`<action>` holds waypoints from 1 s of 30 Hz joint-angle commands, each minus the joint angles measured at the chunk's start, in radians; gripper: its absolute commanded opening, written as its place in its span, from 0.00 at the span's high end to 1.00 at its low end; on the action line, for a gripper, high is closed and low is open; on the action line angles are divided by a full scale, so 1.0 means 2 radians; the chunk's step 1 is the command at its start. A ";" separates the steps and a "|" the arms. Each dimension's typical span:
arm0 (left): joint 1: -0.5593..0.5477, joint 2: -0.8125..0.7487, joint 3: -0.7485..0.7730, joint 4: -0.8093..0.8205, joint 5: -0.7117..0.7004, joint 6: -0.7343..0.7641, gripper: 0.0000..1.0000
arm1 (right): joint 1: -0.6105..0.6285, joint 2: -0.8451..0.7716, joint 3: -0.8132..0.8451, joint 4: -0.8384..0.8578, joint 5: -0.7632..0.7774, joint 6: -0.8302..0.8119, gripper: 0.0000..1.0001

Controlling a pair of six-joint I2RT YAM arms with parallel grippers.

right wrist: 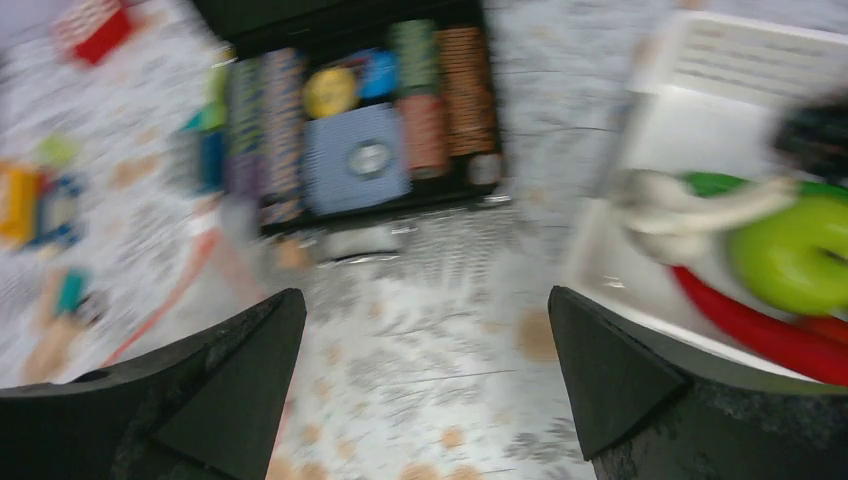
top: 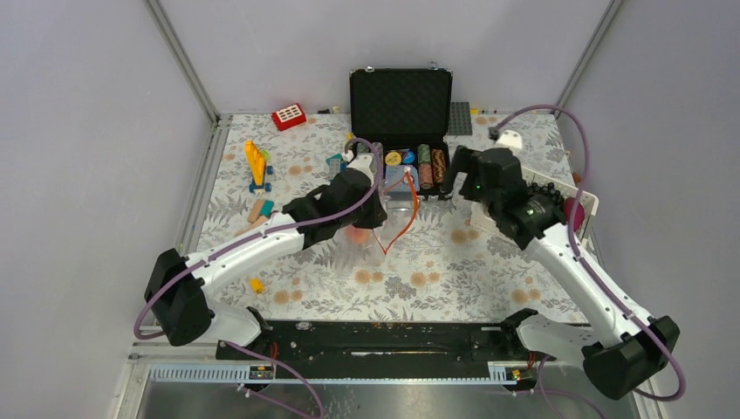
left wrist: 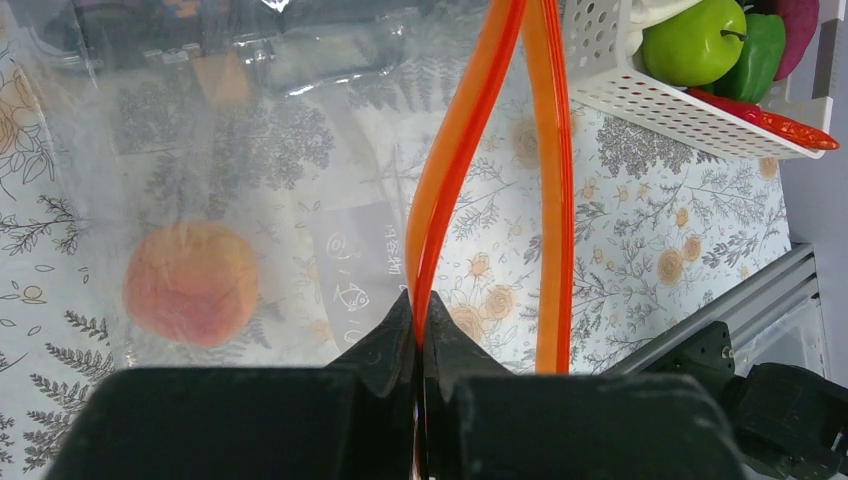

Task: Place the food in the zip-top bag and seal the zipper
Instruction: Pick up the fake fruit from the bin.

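The clear zip-top bag (top: 384, 223) hangs at the table's middle, its mouth open, the orange-red zipper (left wrist: 455, 170) split into two strips. My left gripper (left wrist: 420, 305) is shut on one zipper strip and holds the bag up. An orange-pink toy fruit (left wrist: 190, 282) lies inside the bag; it also shows in the top view (top: 358, 236). My right gripper (right wrist: 425, 320) is open and empty, above the table between the bag and the white basket (right wrist: 650, 200). The basket holds a green apple (right wrist: 795, 250), a red chili (right wrist: 750, 325), a white piece and a green pepper (left wrist: 762, 55).
An open black case (top: 401, 96) with poker chip stacks (top: 426, 164) stands behind the bag. Yellow and blue toy blocks (top: 256, 166) and a red block (top: 289, 116) lie at the back left. The white basket (top: 583, 202) sits at the table's right edge.
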 commanded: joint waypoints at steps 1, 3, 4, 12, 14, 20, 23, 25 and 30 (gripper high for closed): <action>0.008 -0.012 -0.006 0.035 0.013 -0.003 1.00 | -0.097 0.029 -0.005 -0.085 0.058 0.010 0.00; 0.009 -0.013 -0.009 0.038 0.016 -0.004 1.00 | -0.133 0.059 0.001 -0.098 0.078 -0.001 0.00; 0.011 -0.012 -0.010 0.038 0.017 -0.003 1.00 | -0.149 0.083 0.008 -0.109 0.081 -0.008 0.00; 0.014 -0.016 -0.017 0.034 0.024 0.005 1.00 | -0.236 0.215 0.071 -0.137 0.067 -0.044 0.00; 0.015 -0.015 -0.019 0.034 0.027 0.007 1.00 | -0.248 0.232 0.079 -0.151 0.088 -0.048 0.00; 0.015 -0.007 -0.018 0.038 0.038 0.010 1.00 | -0.270 0.258 0.065 -0.136 0.081 -0.121 0.00; 0.015 -0.004 -0.018 0.038 0.041 0.011 1.00 | -0.289 0.278 0.066 -0.128 0.070 -0.147 0.00; 0.015 -0.004 -0.019 0.040 0.042 0.012 1.00 | -0.301 0.289 0.068 -0.125 0.041 -0.158 0.00; 0.016 0.002 -0.020 0.044 0.047 0.013 1.00 | -0.308 0.313 0.070 -0.103 0.031 -0.186 0.00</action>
